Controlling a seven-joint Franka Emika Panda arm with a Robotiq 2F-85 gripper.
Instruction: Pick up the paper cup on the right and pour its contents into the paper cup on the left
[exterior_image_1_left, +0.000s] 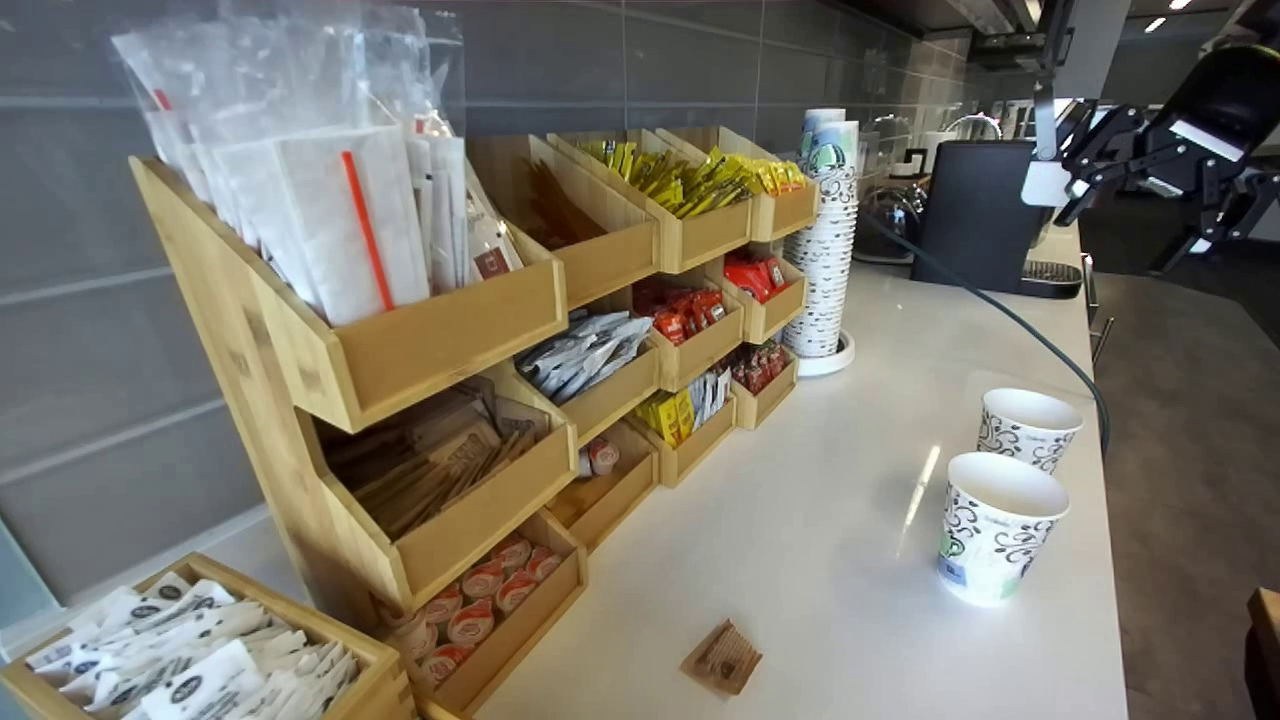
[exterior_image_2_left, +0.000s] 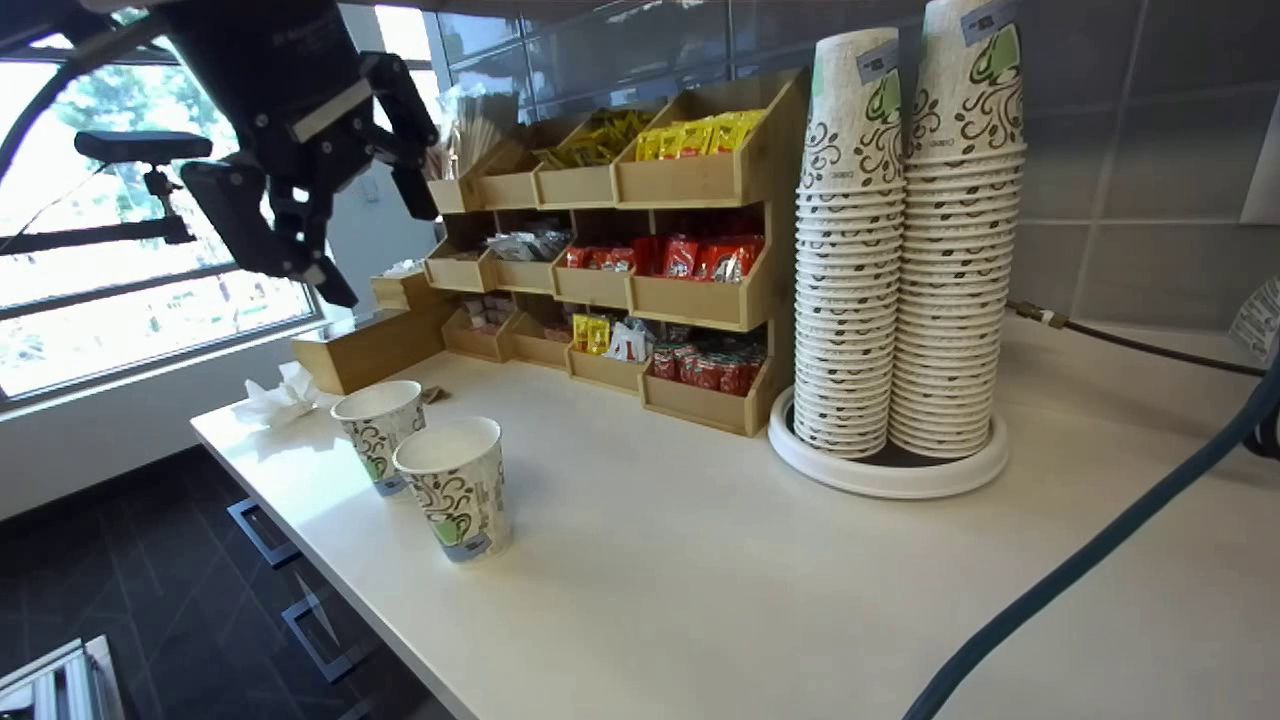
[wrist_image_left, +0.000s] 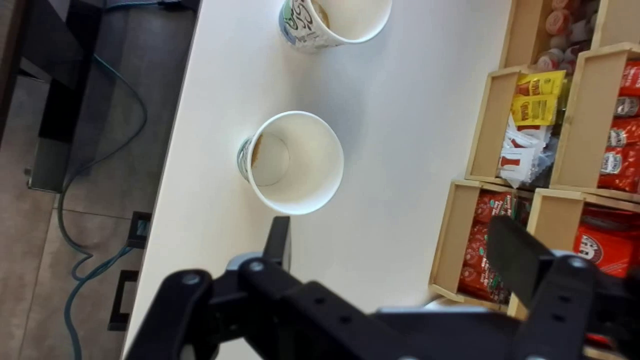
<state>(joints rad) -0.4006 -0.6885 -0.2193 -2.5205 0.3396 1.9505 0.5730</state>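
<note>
Two patterned white paper cups stand upright, close together, near the counter's front edge. The cup closer to the cup stacks (exterior_image_1_left: 1028, 425) also shows in an exterior view (exterior_image_2_left: 460, 500) and mid-frame in the wrist view (wrist_image_left: 305, 165). A small brown patch shows inside it. The cup farther from the stacks (exterior_image_1_left: 1000, 540) shows in an exterior view (exterior_image_2_left: 372, 435) and, cut off at the top, in the wrist view (wrist_image_left: 350, 20), with something tan inside. My gripper (wrist_image_left: 390, 225) is wide open and empty. It is held well above the counter in both exterior views (exterior_image_1_left: 1120, 230) (exterior_image_2_left: 382, 248).
A wooden organizer (exterior_image_2_left: 690, 390) full of packets stands along the wall. Tall cup stacks (exterior_image_2_left: 850, 320) sit on a round white tray (exterior_image_2_left: 900, 485). A blue-green hose (exterior_image_1_left: 1010, 310) crosses the counter. A black machine (exterior_image_1_left: 975, 220) stands beyond. A brown packet (exterior_image_1_left: 725, 658) and crumpled napkin (exterior_image_2_left: 275, 400) lie on the counter.
</note>
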